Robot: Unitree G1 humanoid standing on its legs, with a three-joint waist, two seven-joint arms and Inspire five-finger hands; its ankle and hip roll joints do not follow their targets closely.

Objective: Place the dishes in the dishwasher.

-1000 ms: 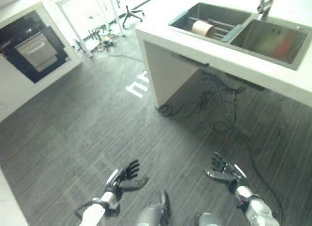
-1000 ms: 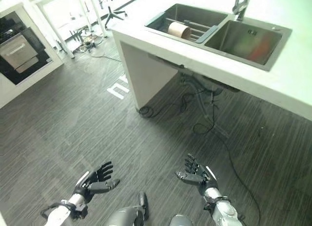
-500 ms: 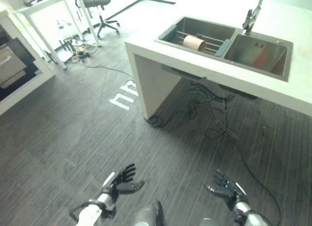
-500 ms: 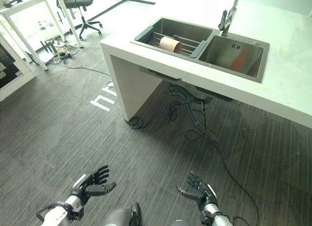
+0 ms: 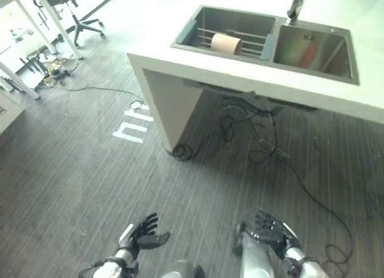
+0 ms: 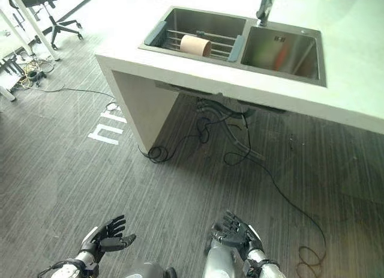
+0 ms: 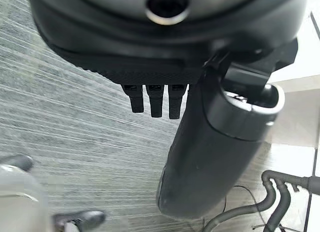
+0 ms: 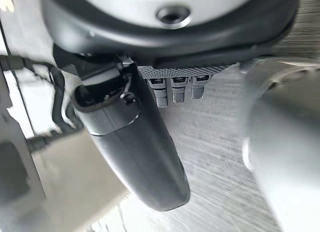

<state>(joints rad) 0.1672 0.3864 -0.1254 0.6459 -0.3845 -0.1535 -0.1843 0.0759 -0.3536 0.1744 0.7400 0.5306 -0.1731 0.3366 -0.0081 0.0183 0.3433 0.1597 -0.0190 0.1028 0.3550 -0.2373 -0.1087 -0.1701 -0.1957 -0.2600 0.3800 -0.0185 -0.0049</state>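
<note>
Both empty, left hand and right hand spread fingers; cup lies sideways in sink.

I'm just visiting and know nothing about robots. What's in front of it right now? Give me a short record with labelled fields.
Setting: dark striped floor in front of a white counter with a double sink
Left basin: a rack holding a tan cup lying on its side
Right basin: something reddish, too blurred to name
Faucet: at the back, between the basins
Left hand: low over the floor, fingers spread, holding nothing
Right hand: low over the floor, fingers spread, holding nothing
Elsewhere: an office chair far left; cables under the counter
</note>
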